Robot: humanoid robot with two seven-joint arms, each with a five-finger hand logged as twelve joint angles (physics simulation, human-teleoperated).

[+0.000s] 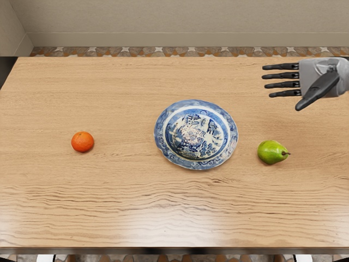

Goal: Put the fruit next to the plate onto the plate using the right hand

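A blue-and-white patterned plate (162,143) lies at the middle of the wooden table with nothing on it. A green pear (271,152) rests on the table just right of the plate, a short gap between them. An orange (82,142) sits farther off on the plate's left. My right hand (289,84) comes in from the right edge, hovering above the far right of the table. Its fingers are stretched out flat toward the left and hold nothing. The hand is well behind the pear and apart from it.
The wooden table (109,207) fills the view, its front edge along the bottom. A wall with a pebbled strip runs behind the far edge.
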